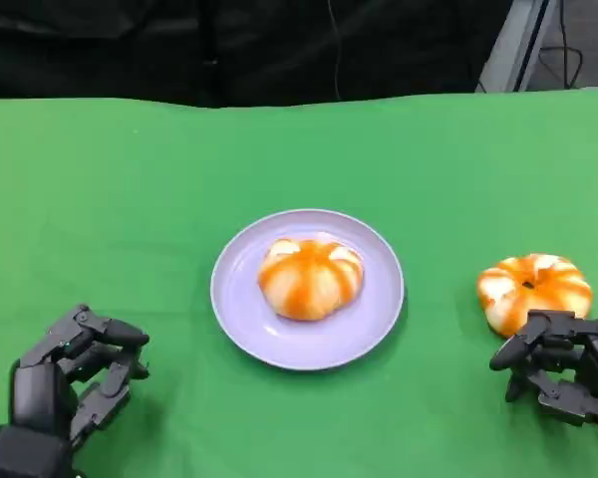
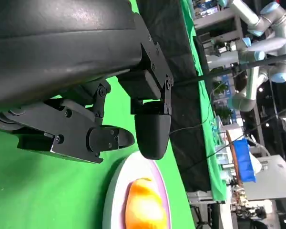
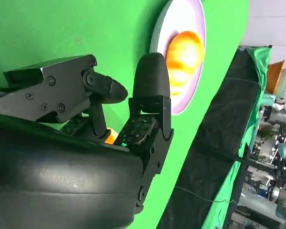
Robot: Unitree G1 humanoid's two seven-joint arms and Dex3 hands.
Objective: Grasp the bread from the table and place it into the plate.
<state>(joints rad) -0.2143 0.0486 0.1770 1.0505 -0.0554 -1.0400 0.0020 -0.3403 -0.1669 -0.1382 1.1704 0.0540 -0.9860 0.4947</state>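
one bread [image 1: 310,278] already sits in the plate [image 1: 377,329]; second bread [image 1: 534,290] on the table, my right hand [image 1: 558,368] open just beside it, ungrasped. left hand [image 1: 65,383] empty, nearly closed.

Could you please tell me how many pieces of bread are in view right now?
2. One bread lies on the purple plate at the table's middle; the other bread sits on the green table by the right robot hand.
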